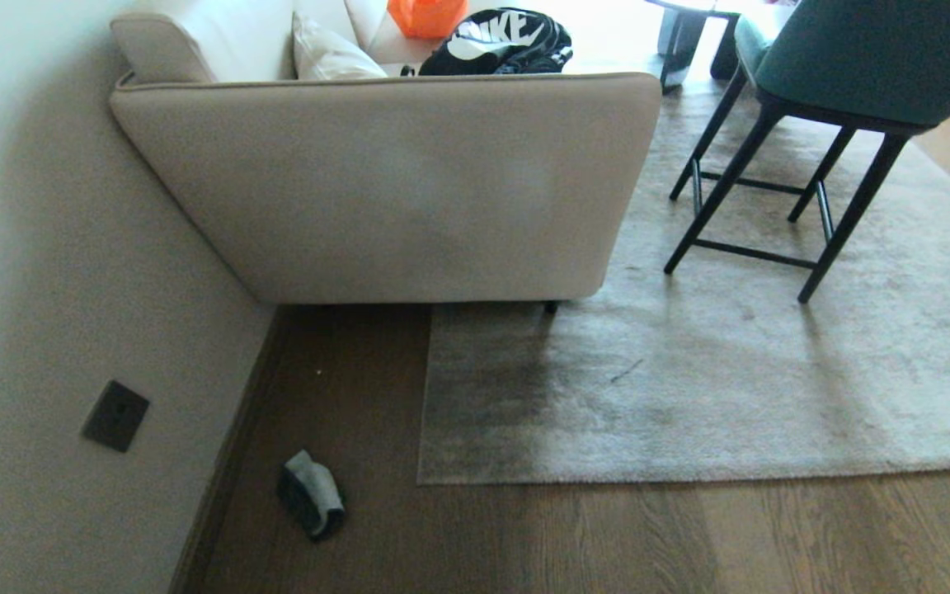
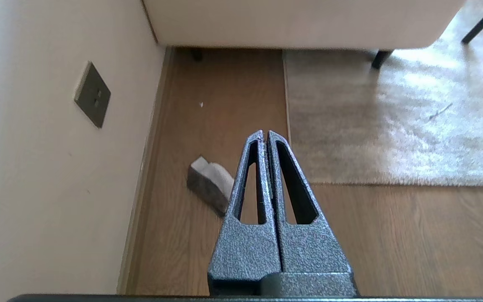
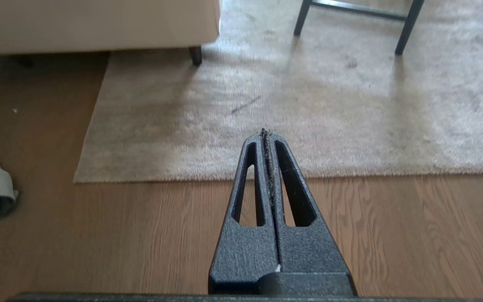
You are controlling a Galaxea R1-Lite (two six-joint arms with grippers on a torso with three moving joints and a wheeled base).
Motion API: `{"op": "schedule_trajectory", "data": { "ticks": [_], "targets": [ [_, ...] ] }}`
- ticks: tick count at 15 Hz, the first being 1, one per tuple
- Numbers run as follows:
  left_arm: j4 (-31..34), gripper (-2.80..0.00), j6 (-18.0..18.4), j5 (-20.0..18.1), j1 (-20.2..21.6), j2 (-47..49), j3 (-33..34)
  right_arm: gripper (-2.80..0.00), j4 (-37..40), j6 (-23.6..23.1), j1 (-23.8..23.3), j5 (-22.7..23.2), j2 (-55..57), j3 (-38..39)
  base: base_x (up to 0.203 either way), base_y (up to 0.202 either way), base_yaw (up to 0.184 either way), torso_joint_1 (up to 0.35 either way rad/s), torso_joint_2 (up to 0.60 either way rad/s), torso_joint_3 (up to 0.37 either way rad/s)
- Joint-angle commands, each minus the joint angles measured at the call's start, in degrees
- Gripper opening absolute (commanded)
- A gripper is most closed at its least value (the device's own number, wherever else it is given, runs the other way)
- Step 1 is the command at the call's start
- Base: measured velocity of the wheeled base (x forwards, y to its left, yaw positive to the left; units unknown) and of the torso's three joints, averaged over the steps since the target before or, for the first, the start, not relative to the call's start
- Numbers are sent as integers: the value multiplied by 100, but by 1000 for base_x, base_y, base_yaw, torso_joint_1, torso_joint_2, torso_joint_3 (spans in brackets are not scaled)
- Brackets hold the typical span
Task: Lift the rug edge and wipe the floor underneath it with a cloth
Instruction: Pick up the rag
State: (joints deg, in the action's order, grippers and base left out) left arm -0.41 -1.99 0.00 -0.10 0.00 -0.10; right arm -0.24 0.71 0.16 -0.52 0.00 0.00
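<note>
**Rug flat, cloth on the bare planks by the wall**

On the floor, beside the skirting of the wall to the robot's left, lies the cloth, a small grey-blue rag bunched into a lump. It sits apart from the rug edge, with a strip of brown planks between them. That edge runs straight across the view and meets a square corner near the cloth; the whole rug lies flat on the wood.

Beyond the corner stands a beige sofa, its side panel facing the robot and one dark leg resting on the rug. A black bag and an orange object lie on the seat. A teal chair on black legs stands on the rug to the right. A dark socket plate is set low in the wall.

Neither arm shows from the head. The left gripper hangs above the floor near the cloth, clenched on nothing. The right gripper hangs over the rug edge, likewise clenched and empty.
</note>
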Motion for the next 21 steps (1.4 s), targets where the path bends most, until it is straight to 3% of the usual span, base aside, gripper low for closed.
{"op": "schedule_trajectory", "data": {
  "ticks": [1, 21],
  "targets": [
    [-2, -280, -3, 0, 1, 0, 1, -280, -2, 0, 2, 0, 9, 0, 0, 0, 0, 6, 6, -202],
    [-2, -280, -3, 0, 1, 0, 1, -280, -2, 0, 2, 0, 9, 0, 0, 0, 0, 2, 1, -197]
  ]
}}
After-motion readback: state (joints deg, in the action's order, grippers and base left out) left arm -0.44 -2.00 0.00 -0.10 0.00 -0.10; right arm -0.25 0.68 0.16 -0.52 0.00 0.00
